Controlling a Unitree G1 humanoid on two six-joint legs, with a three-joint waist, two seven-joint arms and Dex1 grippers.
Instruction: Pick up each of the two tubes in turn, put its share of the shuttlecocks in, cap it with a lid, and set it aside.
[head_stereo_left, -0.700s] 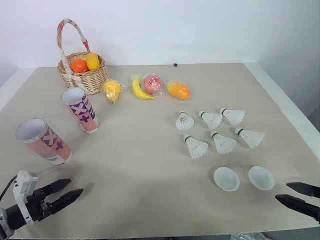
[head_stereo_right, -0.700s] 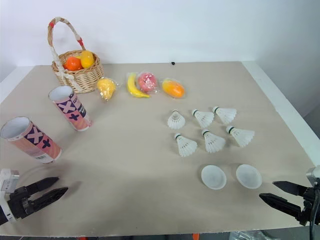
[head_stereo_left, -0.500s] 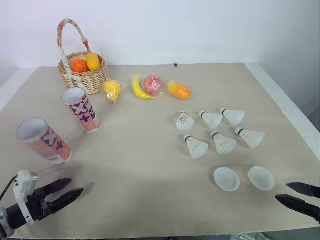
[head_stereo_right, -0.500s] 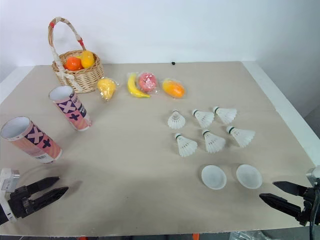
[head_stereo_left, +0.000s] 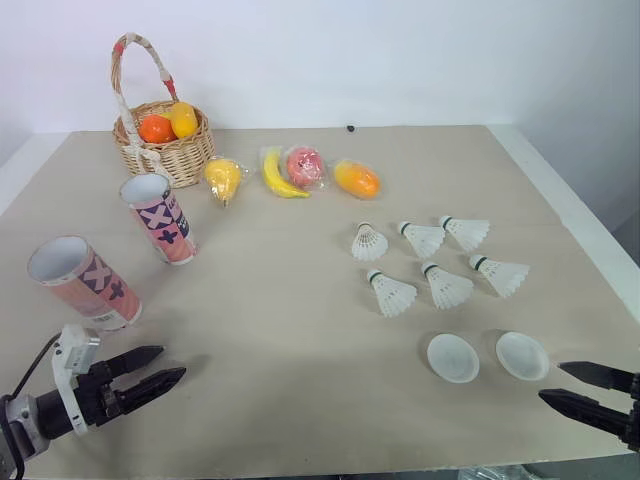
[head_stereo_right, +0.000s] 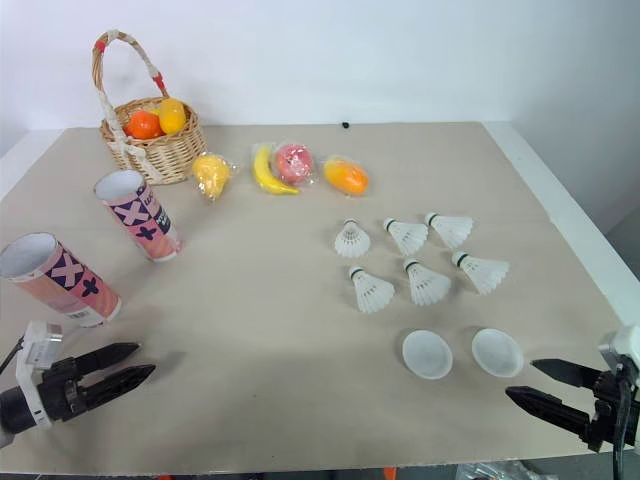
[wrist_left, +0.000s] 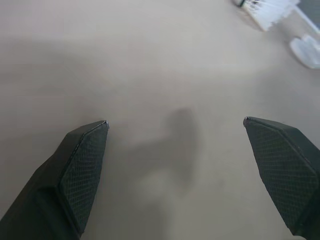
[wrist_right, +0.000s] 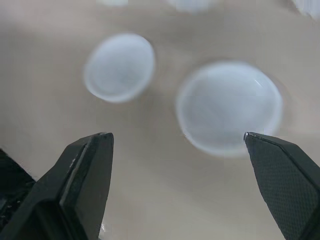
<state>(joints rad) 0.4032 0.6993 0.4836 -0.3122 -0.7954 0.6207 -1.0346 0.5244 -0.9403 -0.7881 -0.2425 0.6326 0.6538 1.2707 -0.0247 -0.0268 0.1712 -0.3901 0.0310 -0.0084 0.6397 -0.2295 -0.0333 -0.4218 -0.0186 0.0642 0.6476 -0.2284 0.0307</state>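
Note:
Two pink patterned tubes stand open-mouthed and tilted at the table's left: one (head_stereo_left: 82, 283) near the front, another (head_stereo_left: 160, 218) further back. Several white shuttlecocks (head_stereo_left: 430, 262) lie right of centre. Two white lids (head_stereo_left: 453, 357) (head_stereo_left: 522, 355) rest in front of them, and the right wrist view has them too (wrist_right: 119, 67) (wrist_right: 229, 106). My left gripper (head_stereo_left: 160, 367) is open just above the table, in front of the nearer tube. At the front right edge my right gripper (head_stereo_left: 570, 386) stands open, close to the right-hand lid.
A wicker basket (head_stereo_left: 165, 150) with fruit sits at the back left. Wrapped fruit lies beside it: a pear (head_stereo_left: 224, 180), a banana (head_stereo_left: 280, 176), a pink apple (head_stereo_left: 305, 165) and an orange fruit (head_stereo_left: 357, 180). The table's right edge (head_stereo_left: 580, 230) runs near the shuttlecocks.
My left gripper has moved right and slightly to the back over the table. My right gripper has edged slightly toward the lids. Both stay open and hold nothing.

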